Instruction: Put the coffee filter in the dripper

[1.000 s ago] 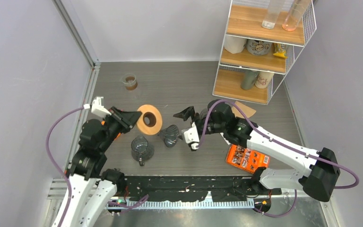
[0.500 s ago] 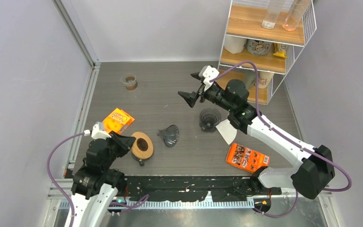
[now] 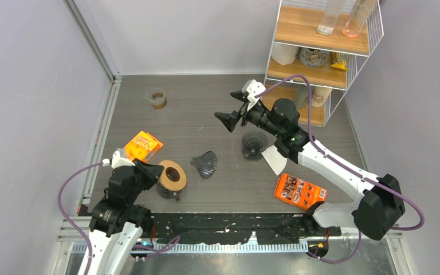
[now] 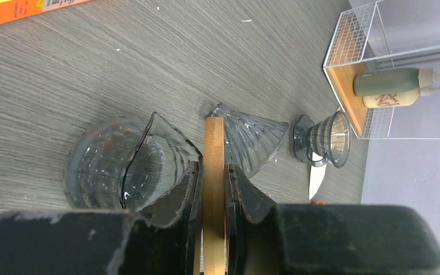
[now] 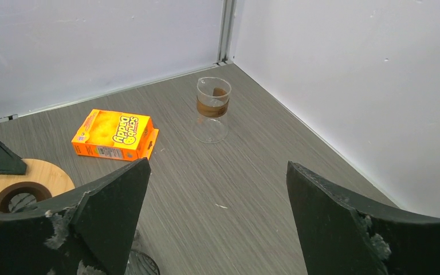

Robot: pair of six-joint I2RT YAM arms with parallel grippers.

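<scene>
The coffee filter [image 3: 273, 159], a white paper piece, lies flat on the table [image 3: 206, 109] just beside the base of the upright dark dripper [image 3: 254, 143], at about 4 o'clock from it, with one edge hidden by the right arm. It is not in the dripper. The right gripper [image 3: 235, 107] hovers above the table at about 11 o'clock from that dripper, its fingers spread wide with nothing between them. Its wrist view shows only bare floor in the gap. The left gripper [image 3: 153, 171] sits toward the 8 o'clock part of the table, its fingers closed narrowly on the edge of a wooden ring [image 3: 172, 175]. The left wrist view shows the ring edge-on, pinched between both pads. Directly below the ring stands a clear glass vessel [image 3: 168, 192]; whether the ring touches it cannot be told. A second dripper [image 3: 206, 164] lies on its side between the ring and the upright dripper. An orange box [image 3: 143, 145] rests at 11 o'clock from the left gripper, and a small glass cup [image 3: 158, 99] with a brown band stands at the table's 11 o'clock. An orange snack packet [image 3: 299, 191] lies at 5 o'clock from the filter. A wire shelf [image 3: 321, 63] holding bottles and cups stands at the 1 o'clock corner.
</scene>
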